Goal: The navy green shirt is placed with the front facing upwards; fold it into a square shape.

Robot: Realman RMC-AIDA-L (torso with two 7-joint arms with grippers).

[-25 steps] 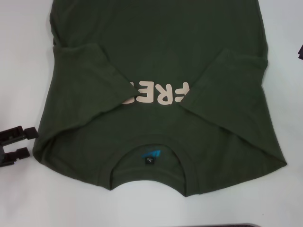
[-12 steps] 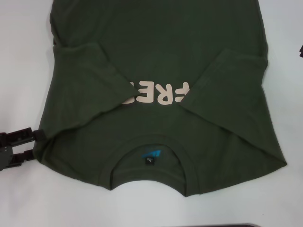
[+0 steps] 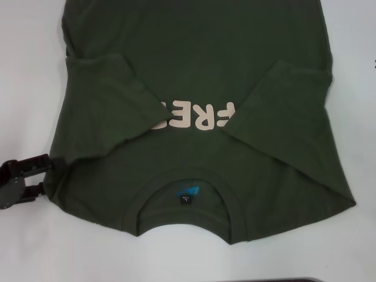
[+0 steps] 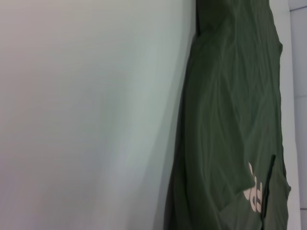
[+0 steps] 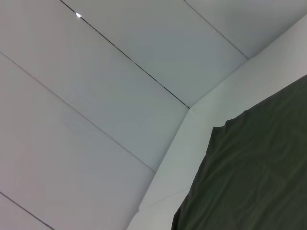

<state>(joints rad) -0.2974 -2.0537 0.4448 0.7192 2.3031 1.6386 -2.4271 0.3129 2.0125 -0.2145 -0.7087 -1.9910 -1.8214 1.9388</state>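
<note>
White table (image 3: 23, 76) — shirt (image 3: 194, 70) edge touches left gripper (image 3: 42, 174).

Soft matt cloth on a smooth white table

The navy green shirt (image 3: 194, 76) is dull, wrinkled cotton-like cloth with a ribbed collar (image 3: 235, 208); its cream lettering (image 3: 194, 117) looks smooth. Beside it, the left gripper (image 3: 23, 179) is matt black plastic.

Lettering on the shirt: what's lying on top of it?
Both folded-in sleeves, left and right, overlap the ends of the lettering. Only "FRE" shows; the rest is covered.
</note>
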